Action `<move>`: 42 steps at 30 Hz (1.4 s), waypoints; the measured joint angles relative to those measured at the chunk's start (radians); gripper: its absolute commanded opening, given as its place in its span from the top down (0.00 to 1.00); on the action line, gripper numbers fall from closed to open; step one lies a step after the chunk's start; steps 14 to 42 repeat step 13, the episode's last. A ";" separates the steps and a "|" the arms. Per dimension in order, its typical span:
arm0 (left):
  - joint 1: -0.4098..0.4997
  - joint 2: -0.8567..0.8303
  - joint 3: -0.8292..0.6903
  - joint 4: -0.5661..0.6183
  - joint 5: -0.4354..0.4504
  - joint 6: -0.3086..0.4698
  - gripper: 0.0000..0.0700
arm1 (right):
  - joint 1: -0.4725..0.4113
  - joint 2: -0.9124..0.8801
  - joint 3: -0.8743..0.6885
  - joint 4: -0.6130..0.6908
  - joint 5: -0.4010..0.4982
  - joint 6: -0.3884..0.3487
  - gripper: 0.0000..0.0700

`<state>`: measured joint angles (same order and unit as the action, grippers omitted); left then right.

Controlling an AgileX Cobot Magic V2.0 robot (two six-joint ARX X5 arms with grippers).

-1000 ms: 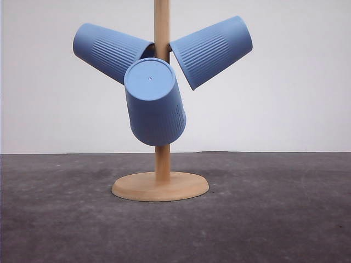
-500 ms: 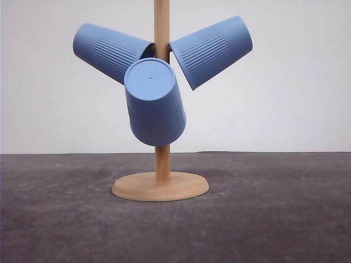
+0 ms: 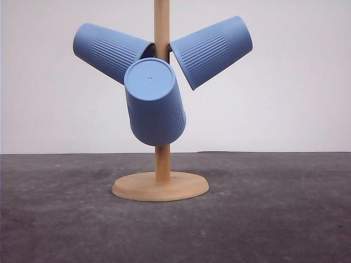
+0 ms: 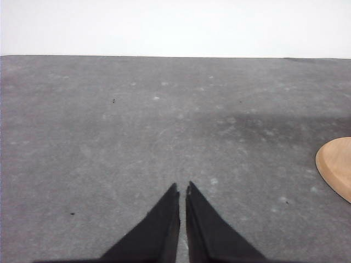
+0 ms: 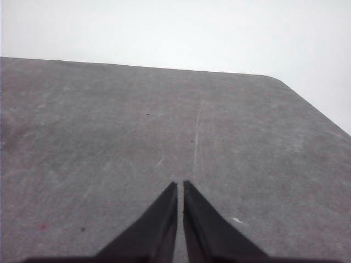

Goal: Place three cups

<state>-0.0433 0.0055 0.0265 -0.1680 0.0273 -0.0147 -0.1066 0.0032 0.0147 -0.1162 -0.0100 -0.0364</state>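
On wooden stand (image 3: 160, 186): three cups (image 3: 155, 104) | left hand (image 4: 182, 189), right hand (image 5: 180, 185) closed, empty, apart from cups

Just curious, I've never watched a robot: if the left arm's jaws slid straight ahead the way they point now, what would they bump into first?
Probably nothing: ahead of the left gripper lies bare grey table. The wooden stand base sits off to one side.

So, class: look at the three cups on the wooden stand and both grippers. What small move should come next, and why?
Probably none beyond keeping both arms back. All three cups, left, right and front, hang on the stand. The left gripper and right gripper are shut and hold nothing over bare table, so the placing looks finished.
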 measured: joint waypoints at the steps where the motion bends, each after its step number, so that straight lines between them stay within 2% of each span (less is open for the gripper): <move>1: 0.000 0.000 0.000 0.000 0.000 0.000 1.00 | 0.000 0.000 0.000 0.000 0.000 0.000 0.98; 42: 0.000 0.000 0.000 0.000 0.000 0.000 1.00 | 0.000 0.000 0.000 0.000 0.000 0.000 0.98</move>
